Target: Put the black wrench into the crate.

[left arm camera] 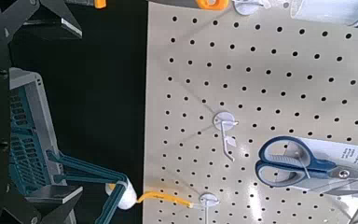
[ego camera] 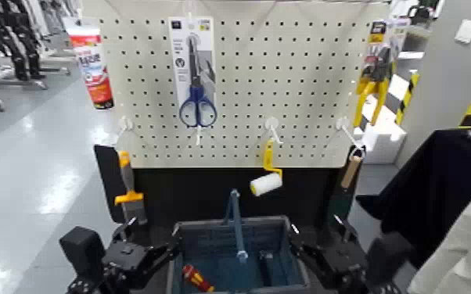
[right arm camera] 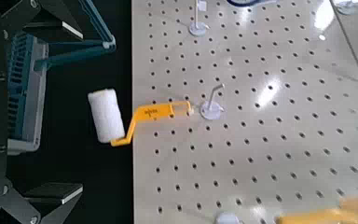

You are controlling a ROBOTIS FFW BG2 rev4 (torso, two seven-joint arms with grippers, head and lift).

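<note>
The crate (ego camera: 231,226) stands low in the middle of the head view, in front of the pegboard, with its bail handle (ego camera: 235,223) raised. On its floor lies a dark, long shape (ego camera: 264,264) that looks like the black wrench, beside a red-handled tool (ego camera: 195,278). My left gripper (ego camera: 141,254) hangs just left of the crate and my right gripper (ego camera: 321,258) just right of it. Both are open and hold nothing. In each wrist view the crate (left arm camera: 23,140) (right arm camera: 23,93) shows beyond that arm's spread fingers (left arm camera: 51,19) (right arm camera: 51,11).
On the pegboard (ego camera: 301,78) hang blue-handled scissors (ego camera: 198,94), yellow-handled pliers (ego camera: 375,74), a caulk tube (ego camera: 94,62), a scraper (ego camera: 129,188), a paint roller (ego camera: 266,181) and a brush (ego camera: 352,168). A dark garment (ego camera: 442,188) and a white sleeve (ego camera: 469,242) are at the right.
</note>
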